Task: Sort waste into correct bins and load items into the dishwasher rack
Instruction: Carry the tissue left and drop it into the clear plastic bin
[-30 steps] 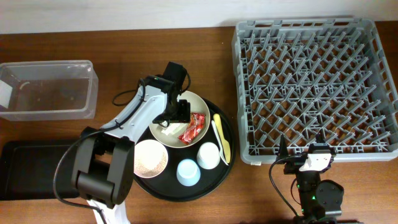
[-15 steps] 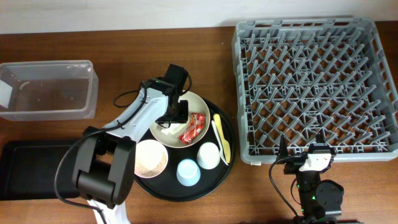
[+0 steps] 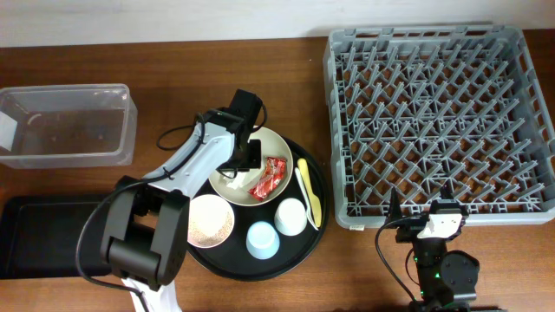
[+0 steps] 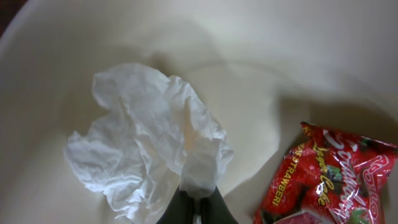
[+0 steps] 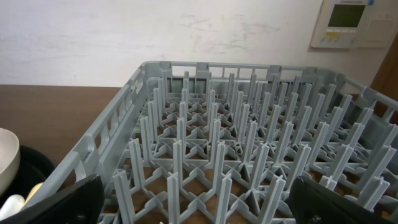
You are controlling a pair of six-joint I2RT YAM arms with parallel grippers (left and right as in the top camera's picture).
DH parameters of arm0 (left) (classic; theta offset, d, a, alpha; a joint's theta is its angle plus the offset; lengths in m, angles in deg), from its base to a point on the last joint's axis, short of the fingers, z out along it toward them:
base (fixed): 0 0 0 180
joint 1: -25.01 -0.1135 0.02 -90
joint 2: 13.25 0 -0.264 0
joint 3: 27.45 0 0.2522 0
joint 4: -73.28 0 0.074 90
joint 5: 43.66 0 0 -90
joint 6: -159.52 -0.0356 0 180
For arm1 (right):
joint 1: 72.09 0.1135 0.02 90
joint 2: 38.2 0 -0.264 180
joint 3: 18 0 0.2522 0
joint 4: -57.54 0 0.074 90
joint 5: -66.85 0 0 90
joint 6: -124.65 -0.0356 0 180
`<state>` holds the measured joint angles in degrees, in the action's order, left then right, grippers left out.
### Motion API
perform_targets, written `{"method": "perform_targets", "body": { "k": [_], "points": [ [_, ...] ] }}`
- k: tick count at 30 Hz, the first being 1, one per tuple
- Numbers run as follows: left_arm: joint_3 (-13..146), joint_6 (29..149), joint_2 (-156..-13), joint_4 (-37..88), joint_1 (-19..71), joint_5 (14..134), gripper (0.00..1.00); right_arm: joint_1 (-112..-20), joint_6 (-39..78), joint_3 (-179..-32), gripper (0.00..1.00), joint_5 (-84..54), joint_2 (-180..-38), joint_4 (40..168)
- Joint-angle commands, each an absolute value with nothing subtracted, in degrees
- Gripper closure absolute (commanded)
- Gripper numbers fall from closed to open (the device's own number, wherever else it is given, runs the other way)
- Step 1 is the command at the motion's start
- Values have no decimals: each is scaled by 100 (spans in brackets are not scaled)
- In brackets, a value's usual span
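The left gripper (image 4: 198, 202) pinches the tissue (image 4: 146, 155); wrapper (image 4: 329, 177) partly cut off.

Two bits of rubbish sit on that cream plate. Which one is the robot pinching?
The crumpled white tissue: the left jaws are shut on its lower edge. The red snack wrapper lies beside it on the plate, untouched.

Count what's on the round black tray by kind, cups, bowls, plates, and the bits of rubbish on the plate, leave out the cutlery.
Cups: 2, white cup and light blue cup
Bowls: 1, pink bowl
Plates: 1, cream plate
Rubbish on the plate: 2, white tissue and red wrapper
Total: 6
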<state>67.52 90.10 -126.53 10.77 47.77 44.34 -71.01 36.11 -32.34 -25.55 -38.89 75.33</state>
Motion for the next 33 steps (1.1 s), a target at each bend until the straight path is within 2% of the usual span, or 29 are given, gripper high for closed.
{"method": "perform_targets", "body": {
  "k": [1, 7, 13, 19, 23, 28, 33],
  "points": [
    [7281, 8984, -12657, 736, 4810, 4353, 99, -7060, 3582, -3208, 2, -2646, -3857, 7566],
    [9696, 8940, -12508, -704, 4672, 4174, 99, -7060, 3582, -3208, 2, -2646, -3857, 7566],
    [11867, 8940, -12506, -2088, 3275, 3297, 99, -7060, 3582, -3208, 2, -2646, -3857, 7566],
    [12011, 8942, -12511, -2151, 1396, 3352, 99, -7060, 3584, -3208, 2, -2646, -3857, 7566],
    [11991, 8942, -12637, -2022, 521, 3347, 99, -7060, 3582, -3208, 2, -2646, -3857, 7566],
    [11932, 8940, -13256, -2009, 78, 3352, 99, -7060, 3584, -3208, 2, -2646, -3857, 7566],
    [11932, 8920, -14043, -1926, 34, 3347, 100, -7060, 3584, -3208, 2, -2646, -3857, 7566]
  ]
}}
